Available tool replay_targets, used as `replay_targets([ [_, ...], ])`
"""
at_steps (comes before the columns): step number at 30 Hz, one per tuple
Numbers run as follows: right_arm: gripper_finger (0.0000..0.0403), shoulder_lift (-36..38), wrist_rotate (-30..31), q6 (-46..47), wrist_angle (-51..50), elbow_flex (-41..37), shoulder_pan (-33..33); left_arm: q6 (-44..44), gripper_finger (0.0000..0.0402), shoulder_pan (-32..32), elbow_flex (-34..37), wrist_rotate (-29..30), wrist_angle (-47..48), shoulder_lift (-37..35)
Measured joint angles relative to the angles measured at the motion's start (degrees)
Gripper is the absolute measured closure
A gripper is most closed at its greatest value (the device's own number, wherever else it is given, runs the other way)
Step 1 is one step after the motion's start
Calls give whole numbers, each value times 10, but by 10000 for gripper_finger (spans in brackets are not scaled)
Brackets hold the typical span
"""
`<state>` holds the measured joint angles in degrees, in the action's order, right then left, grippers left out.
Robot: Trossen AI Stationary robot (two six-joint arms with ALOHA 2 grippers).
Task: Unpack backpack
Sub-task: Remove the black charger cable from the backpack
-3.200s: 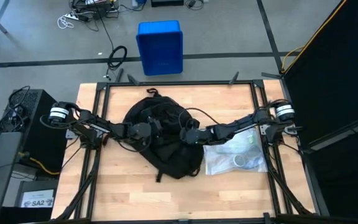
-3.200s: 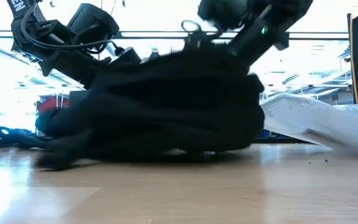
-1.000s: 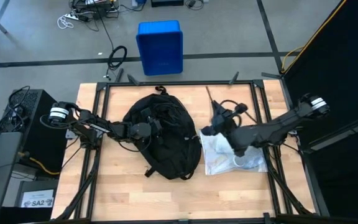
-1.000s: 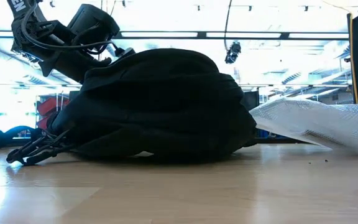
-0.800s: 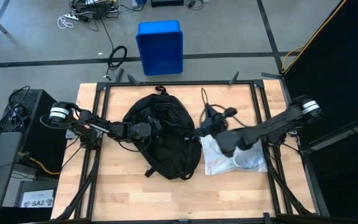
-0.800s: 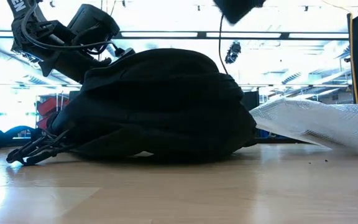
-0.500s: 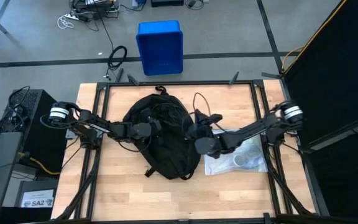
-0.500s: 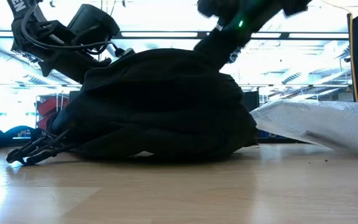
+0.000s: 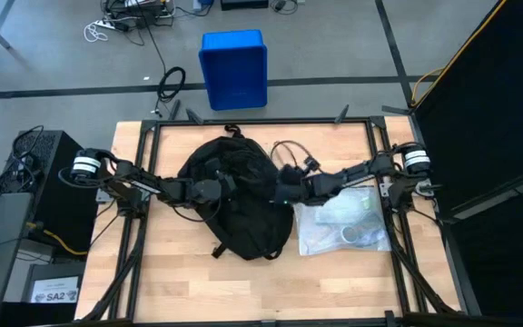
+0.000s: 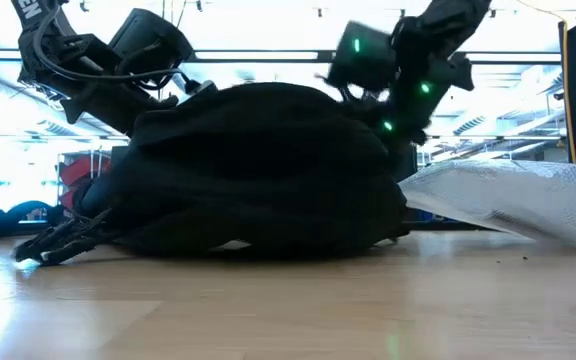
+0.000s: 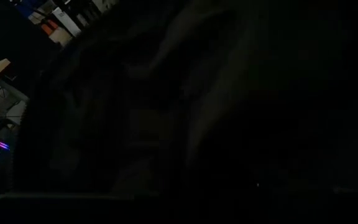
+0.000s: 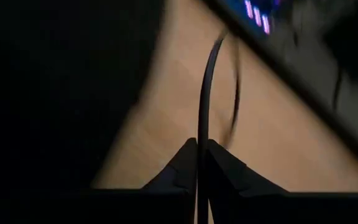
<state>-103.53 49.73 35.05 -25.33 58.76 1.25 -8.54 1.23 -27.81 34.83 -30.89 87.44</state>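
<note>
Backpack [image 9: 237, 200] may drag if the right gripper [image 9: 284, 191], pinching a thin black cable [image 12: 202, 118] beside it, pulls; left gripper [image 9: 218, 188] clamps backpack fabric.

high view looked straight down on the whole table [image 9: 189, 291]. low view sat at tabletop height, facing level across it. wrist views sat close against the backpack [image 9: 239, 200], which all four shared.

One backpack [image 9: 239, 204], one clear plastic bag [image 9: 341, 227] (contents unclear), one blue bin [image 9: 232, 68], two arms
</note>
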Motion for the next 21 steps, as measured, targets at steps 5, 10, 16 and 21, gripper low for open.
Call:
replay_targets([
  [5, 403, 0, -38, 103, -146, 0, -38, 0, 304, 0, 0, 0, 1, 0],
  [10, 395, 0, -46, 78, -168, 0, -52, 0, 304, 0, 0, 0, 2, 0],
  [16, 341, 26, -49, 11, -171, 0, -54, 0, 304, 0, 0, 0, 2, 0],
  [21, 269, 77, -50, -3, -191, 0, -51, 0, 304, 0, 0, 0, 2, 0],
])
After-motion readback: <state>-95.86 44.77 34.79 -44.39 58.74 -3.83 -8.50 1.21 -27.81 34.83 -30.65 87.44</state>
